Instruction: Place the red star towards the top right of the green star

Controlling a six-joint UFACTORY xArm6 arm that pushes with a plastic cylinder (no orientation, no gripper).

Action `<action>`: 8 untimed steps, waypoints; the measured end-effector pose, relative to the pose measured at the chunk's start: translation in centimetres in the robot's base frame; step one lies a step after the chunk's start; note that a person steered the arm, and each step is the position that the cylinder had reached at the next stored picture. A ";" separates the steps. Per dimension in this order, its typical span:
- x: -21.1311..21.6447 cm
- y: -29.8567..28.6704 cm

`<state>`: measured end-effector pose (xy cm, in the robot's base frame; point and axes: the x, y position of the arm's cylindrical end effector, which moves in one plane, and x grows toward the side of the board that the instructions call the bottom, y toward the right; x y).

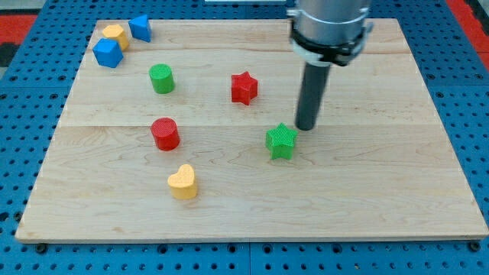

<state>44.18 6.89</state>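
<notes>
The red star (244, 87) lies a little above the middle of the wooden board (382, 191). The green star (281, 140) lies below it and to its right. My tip (306, 127) rests on the board just to the upper right of the green star, very close to it or touching it. The tip is to the right of and below the red star, well apart from it. The dark rod rises from the tip to the arm at the view's top.
A green cylinder (161, 78) and a red cylinder (165, 134) stand left of centre. A yellow heart (182, 182) lies toward the view's bottom. Two blue blocks (108, 53) (140, 27) and a yellow block (115, 34) cluster at the top left corner.
</notes>
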 end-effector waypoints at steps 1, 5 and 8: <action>-2.4 -5.6; -7.1 -4.9; -8.8 1.2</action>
